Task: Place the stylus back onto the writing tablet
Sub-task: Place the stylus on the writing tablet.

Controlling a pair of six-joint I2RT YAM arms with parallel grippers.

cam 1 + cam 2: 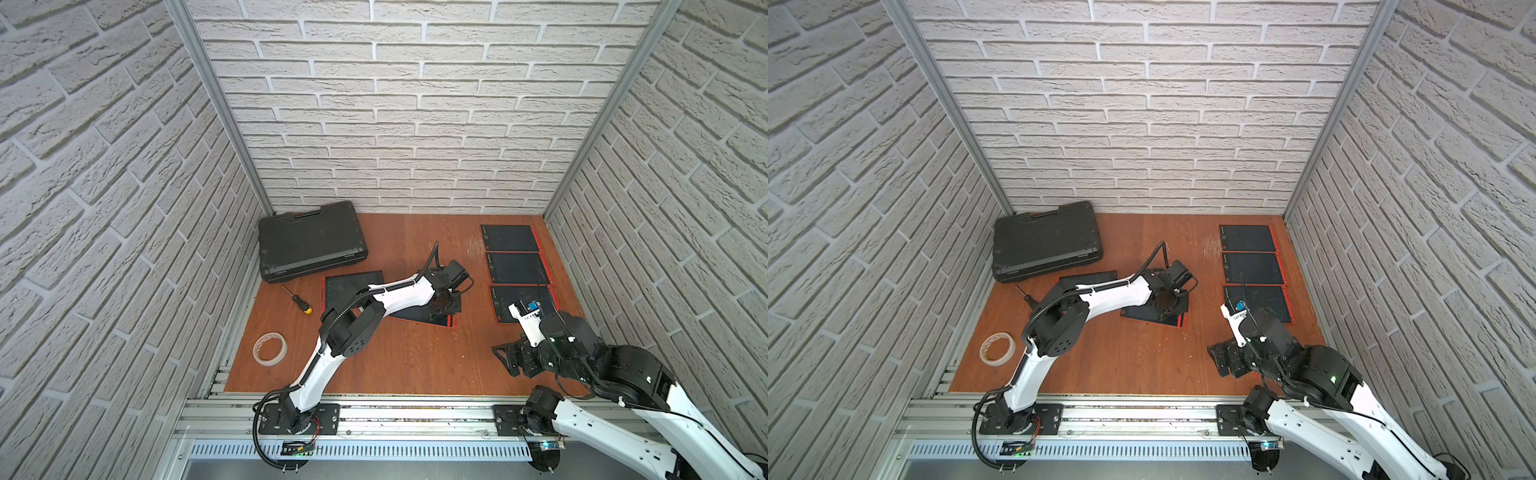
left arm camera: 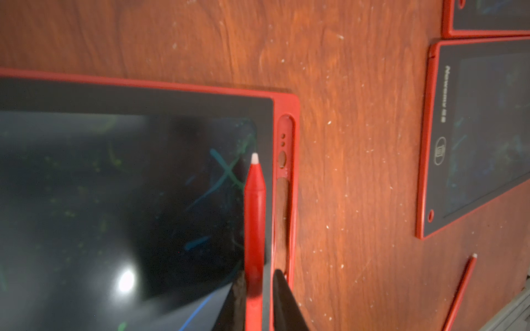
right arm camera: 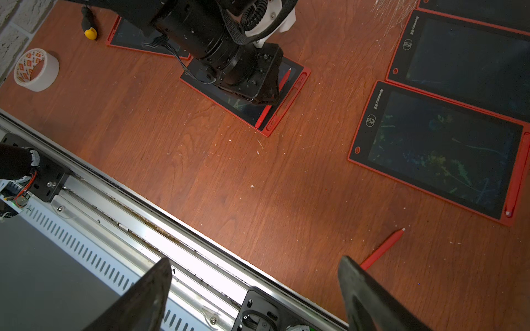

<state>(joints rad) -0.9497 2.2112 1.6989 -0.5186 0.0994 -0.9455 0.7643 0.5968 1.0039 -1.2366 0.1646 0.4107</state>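
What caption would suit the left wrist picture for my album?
Red stylus lying on the writing tablet beside its empty slot, between slightly parted jaws.

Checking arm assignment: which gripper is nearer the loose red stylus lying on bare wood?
Right. The right gripper hangs open high above the loose stylus. The left gripper is farther off, over the middle tablet, around a second stylus.
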